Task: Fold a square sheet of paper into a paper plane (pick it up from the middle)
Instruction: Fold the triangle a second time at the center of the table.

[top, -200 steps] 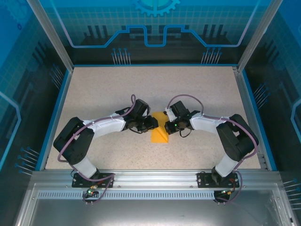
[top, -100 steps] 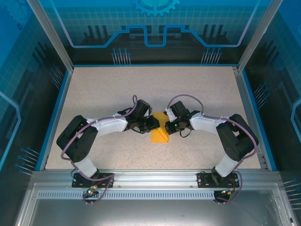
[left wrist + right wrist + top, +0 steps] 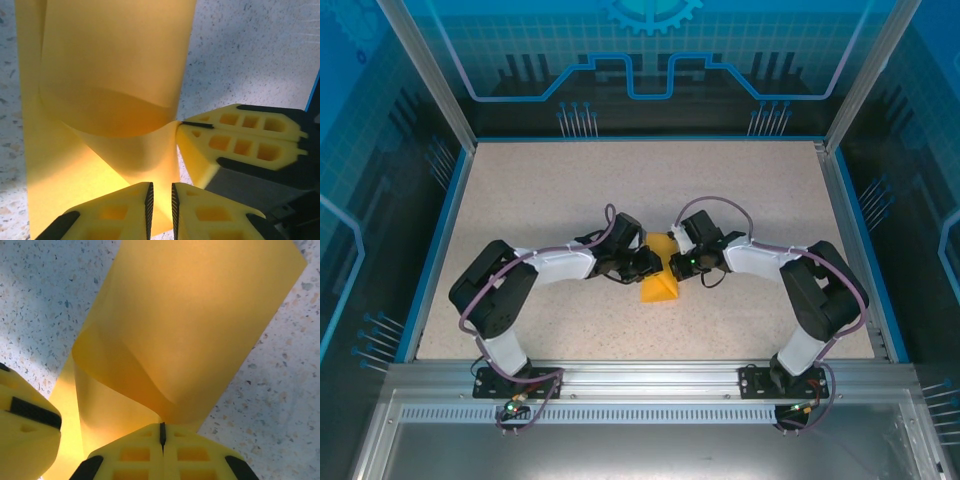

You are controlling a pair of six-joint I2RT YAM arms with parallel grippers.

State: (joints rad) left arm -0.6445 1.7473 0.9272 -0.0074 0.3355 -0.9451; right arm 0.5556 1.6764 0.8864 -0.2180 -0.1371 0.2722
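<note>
Square sheet of paper (image 3: 190, 315), orange-yellow, is pinched at a curled fold by the right gripper (image 3: 162, 432), its jaws pressed tight together on it. The left gripper (image 3: 161, 195) sits just opposite, jaws a narrow slit apart at the sheet's edge; whether they nip it I cannot tell. The sheet bows up between the two, its near part resting on the speckled surface (image 3: 540, 200) around the middle.
</note>
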